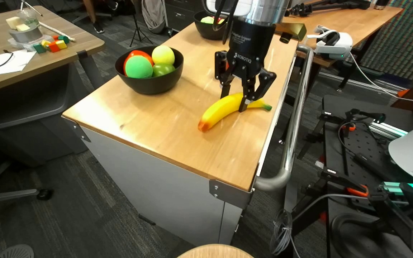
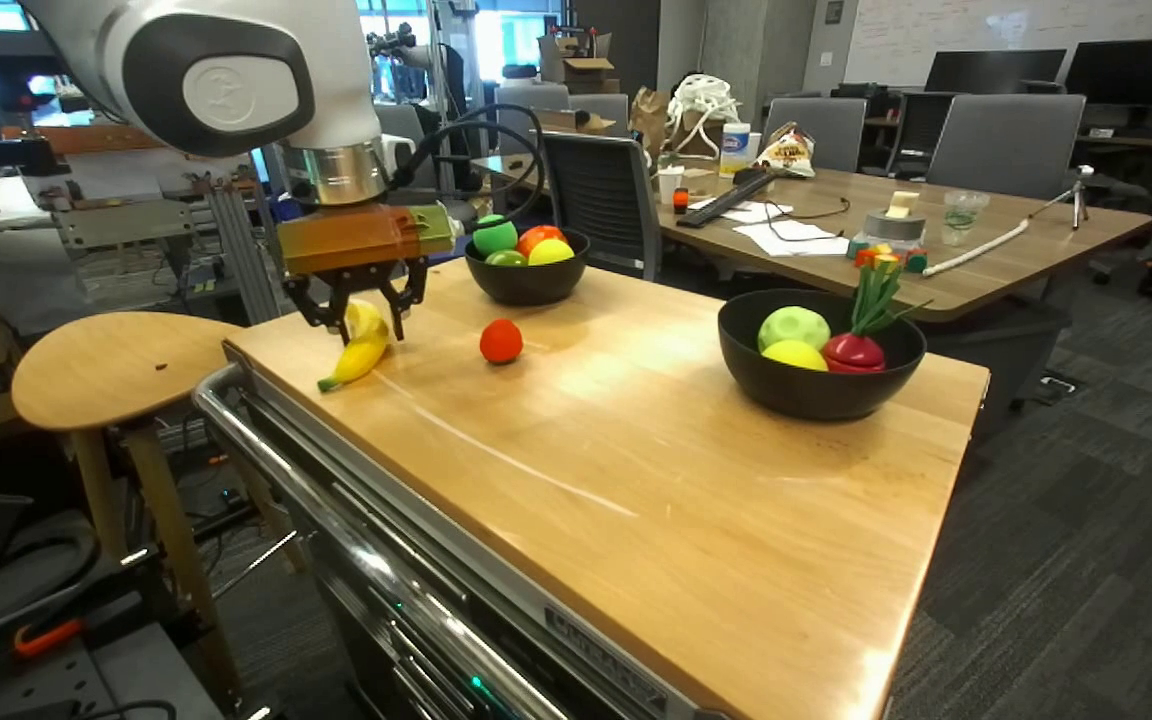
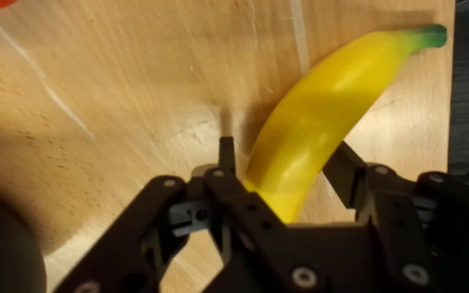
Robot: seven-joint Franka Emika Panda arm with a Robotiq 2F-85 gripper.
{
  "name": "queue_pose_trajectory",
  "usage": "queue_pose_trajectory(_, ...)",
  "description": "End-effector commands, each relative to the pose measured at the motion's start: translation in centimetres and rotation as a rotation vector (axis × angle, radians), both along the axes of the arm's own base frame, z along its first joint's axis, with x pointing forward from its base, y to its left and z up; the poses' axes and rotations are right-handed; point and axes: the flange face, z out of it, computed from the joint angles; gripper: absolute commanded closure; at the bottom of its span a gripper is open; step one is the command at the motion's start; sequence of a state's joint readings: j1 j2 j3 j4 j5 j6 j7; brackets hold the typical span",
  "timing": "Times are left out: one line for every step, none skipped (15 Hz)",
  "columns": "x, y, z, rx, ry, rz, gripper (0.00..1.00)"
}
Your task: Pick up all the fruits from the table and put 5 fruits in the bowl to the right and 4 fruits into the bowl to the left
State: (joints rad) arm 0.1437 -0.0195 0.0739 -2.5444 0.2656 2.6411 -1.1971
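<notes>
A yellow banana with a green stem lies on the wooden table, in both exterior views (image 1: 216, 111) (image 2: 366, 345) and the wrist view (image 3: 320, 110). My gripper (image 1: 233, 101) (image 2: 373, 335) (image 3: 285, 145) is open, low over the table, its fingers on either side of the banana. A gap shows beside the left finger in the wrist view; the right fingertip is at the banana's edge. A red ball (image 2: 501, 342) lies nearby. A black bowl (image 1: 151, 85) (image 2: 528, 285) holds several fruits: green, red and yellow. Another black bowl (image 1: 210, 33) (image 2: 826, 395) holds a light green one, a yellow one and a red onion.
A metal rail (image 1: 298, 118) (image 2: 376, 560) runs along the table's long side, close to the banana's stem. A dark round form (image 3: 2, 248), likely the nearer bowl, shows at the wrist view's lower left. A round stool (image 2: 121, 365) stands by the table's end.
</notes>
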Motion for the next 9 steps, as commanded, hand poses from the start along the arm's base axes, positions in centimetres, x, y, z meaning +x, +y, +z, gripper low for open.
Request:
queue_pose_trajectory(1.0,-0.4,0.4,-0.020,-0.042,-0.006,0.73)
queue_pose_trajectory(1.4,-0.7,0.9,-0.014,-0.049,-0.012,0.82)
queue_pose_trajectory(2.1,-1.1,2.4,-0.002,-0.057,-0.004,0.84)
queue_pose_trajectory(2.9,-1.8,3.9,-0.002,-0.070,0.016,0.84)
queue_pose_trajectory(3.7,-2.6,5.6,-0.004,-0.081,0.042,0.84)
queue_pose_trajectory(4.8,-4.1,8.0,-0.025,-0.118,0.077,0.84)
queue_pose_trajectory(5.6,-5.2,9.6,-0.049,-0.151,0.116,0.84)
queue_pose_trajectory(6.4,-6.8,11.5,-0.087,-0.198,0.143,0.84)
queue_pose_trajectory(7.3,-8.7,13.4,-0.124,-0.255,0.139,0.84)
